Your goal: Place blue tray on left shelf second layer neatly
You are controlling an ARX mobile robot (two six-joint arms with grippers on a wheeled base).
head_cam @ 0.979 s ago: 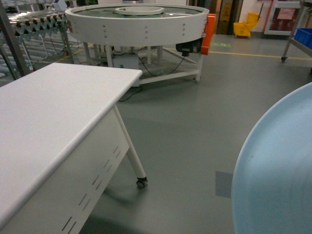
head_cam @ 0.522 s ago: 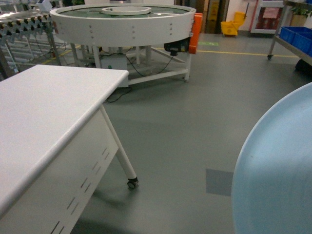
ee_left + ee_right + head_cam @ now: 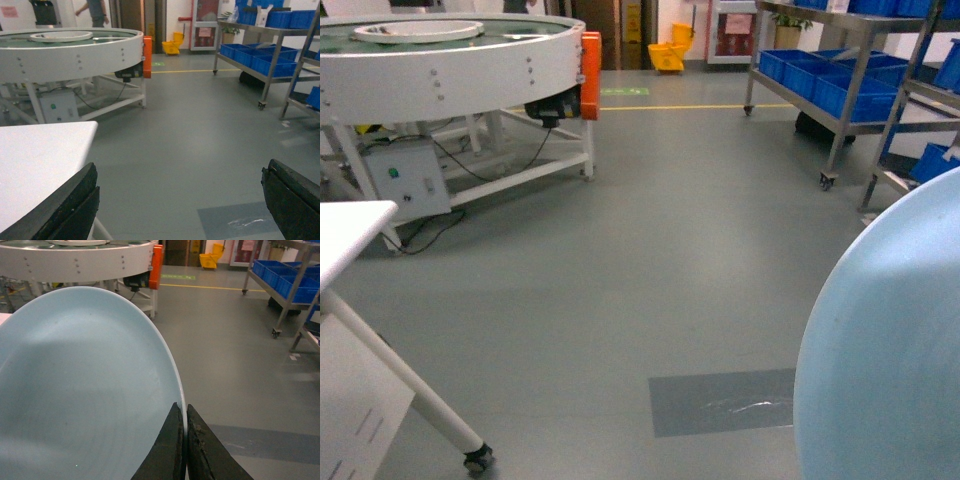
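The blue tray (image 3: 890, 360) is pale blue and fills the lower right of the head view, held up off the floor. In the right wrist view my right gripper (image 3: 186, 412) is shut on the tray's (image 3: 85, 390) thin right rim, one finger on each side. My left gripper (image 3: 181, 167) is open with only floor between its fingers, beside a white table corner (image 3: 40, 165). Two steel racks stand at the back right. The nearer-left one (image 3: 820, 95) carries dark-blue crates. I cannot tell whether it is the left shelf or which level is the second layer.
A large white round conveyor (image 3: 450, 60) with an orange end guard stands at the back left, a grey control box (image 3: 405, 180) under it. The white table's corner (image 3: 350, 225) and castered leg (image 3: 470, 455) are at the near left. A yellow mop bucket (image 3: 668, 55) is far back.
The view has swung to the right: the white table and round conveyor slid left, and the steel racks with blue crates came into view. The tray stays gripped at the lower right.
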